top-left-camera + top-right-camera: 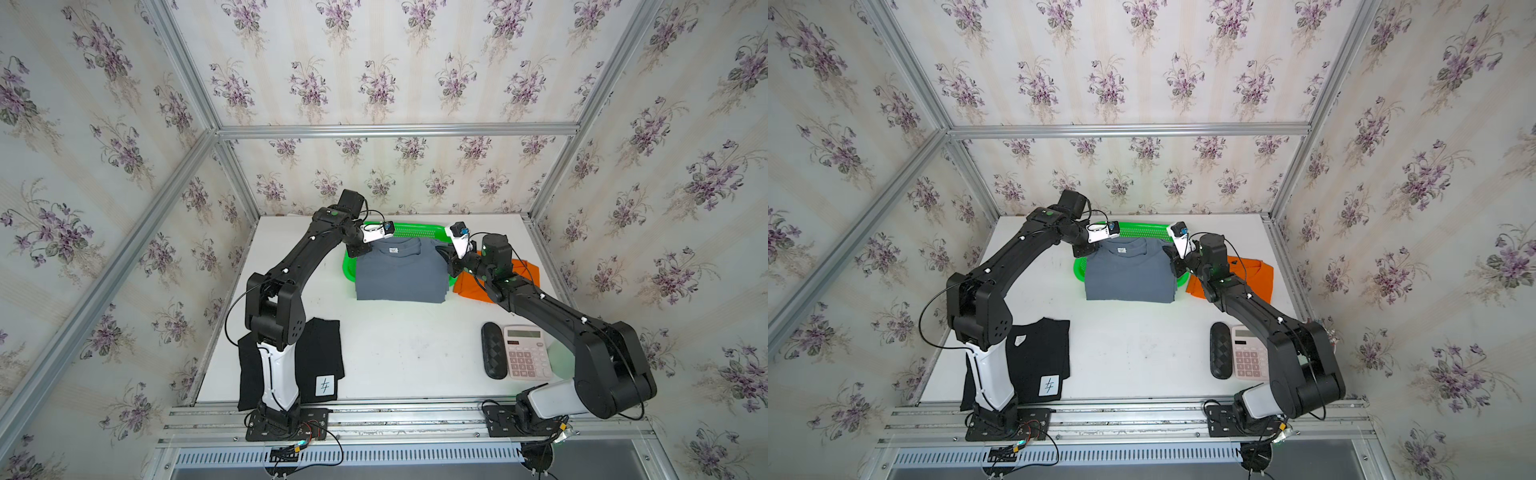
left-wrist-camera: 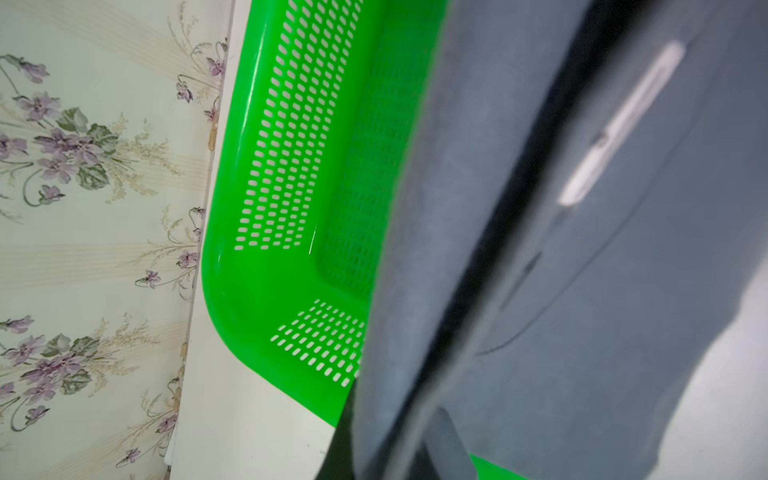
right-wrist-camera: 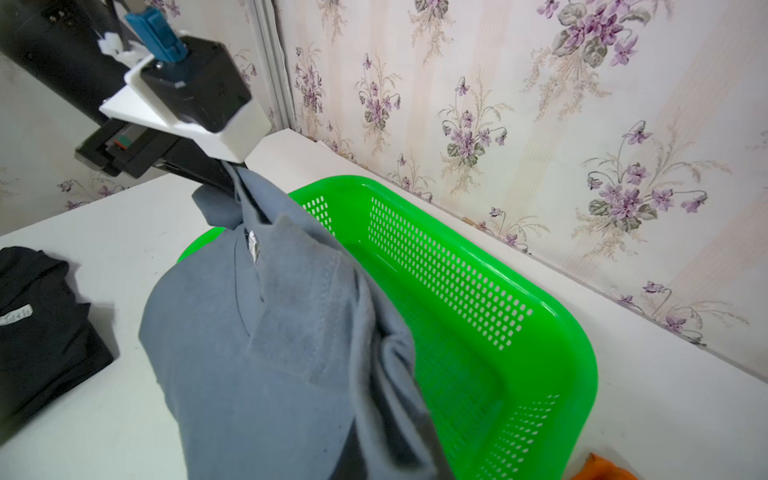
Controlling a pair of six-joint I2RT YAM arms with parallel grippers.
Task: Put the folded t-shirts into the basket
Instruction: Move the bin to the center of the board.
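We find both grippers pinched shut on the collar-end corners of the grey t-shirt: the left gripper holds one corner, the right gripper the other. The shirt hangs between them across the near rim of the basket, with its lower part outside. The black t-shirt and orange t-shirt lie on the table. Risk, in our judgement: the hanging hem catches the rim, opening the fold or dragging the light basket
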